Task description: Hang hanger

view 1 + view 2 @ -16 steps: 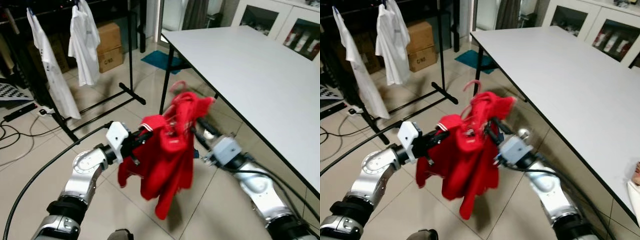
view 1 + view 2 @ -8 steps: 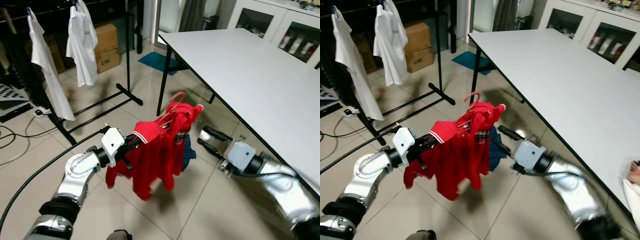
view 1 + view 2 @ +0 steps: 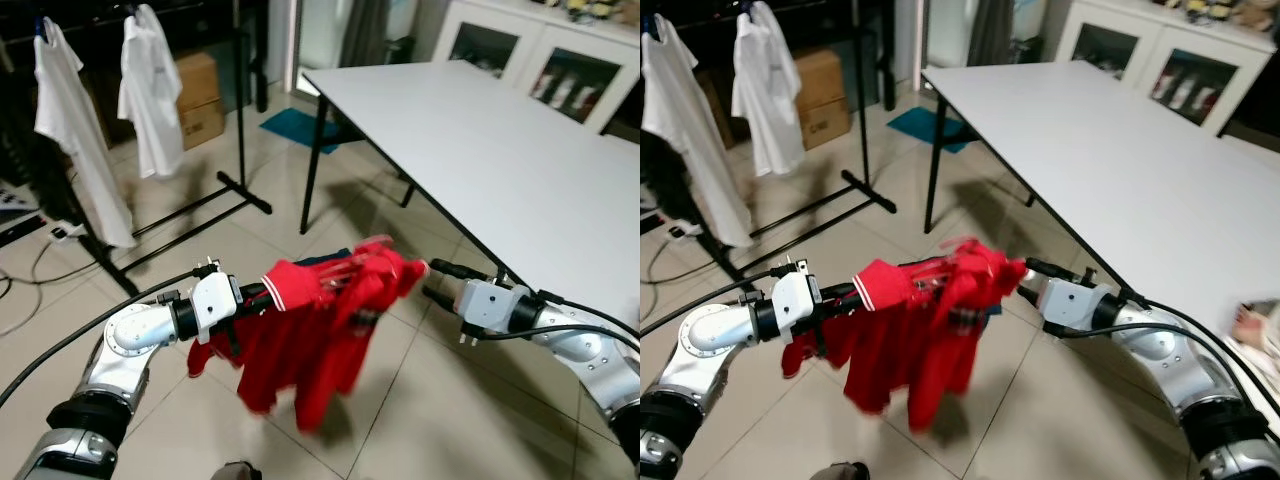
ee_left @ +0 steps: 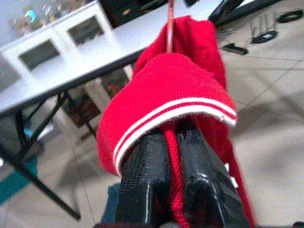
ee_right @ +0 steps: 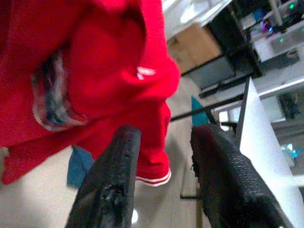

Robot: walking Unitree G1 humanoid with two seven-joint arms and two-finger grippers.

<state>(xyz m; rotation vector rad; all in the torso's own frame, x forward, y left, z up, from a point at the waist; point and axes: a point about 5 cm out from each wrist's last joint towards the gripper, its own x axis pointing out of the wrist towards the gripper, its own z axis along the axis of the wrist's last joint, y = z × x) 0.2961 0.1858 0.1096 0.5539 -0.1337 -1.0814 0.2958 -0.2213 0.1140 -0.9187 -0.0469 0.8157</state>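
Here the left gripper (image 3: 262,296) is clamped shut on the red shirt (image 3: 318,335) at the collar, where the white-striped flap (image 4: 176,114) folds over its fingers (image 4: 145,180); whether the hanger's arm is caught inside the pinch cannot be told. The shirt hangs in mid-air in front of the robot, above the tiled floor (image 3: 420,420), with the pink hanger (image 3: 352,264) showing at its top and the hook leaning to the right. The right gripper (image 3: 437,280) sits just to the right of the shirt with its fingers (image 5: 114,180) spread and empty.

The cloth looks soft, light and limp, so it will swing and may slide off; the hanger is thin, stiff plastic and probably slick. The best hold is likely on the hanger itself, near the neck below the hook, keeping the hook free. The rack (image 3: 238,100) with two white shirts (image 3: 148,90) stands far left, well apart.
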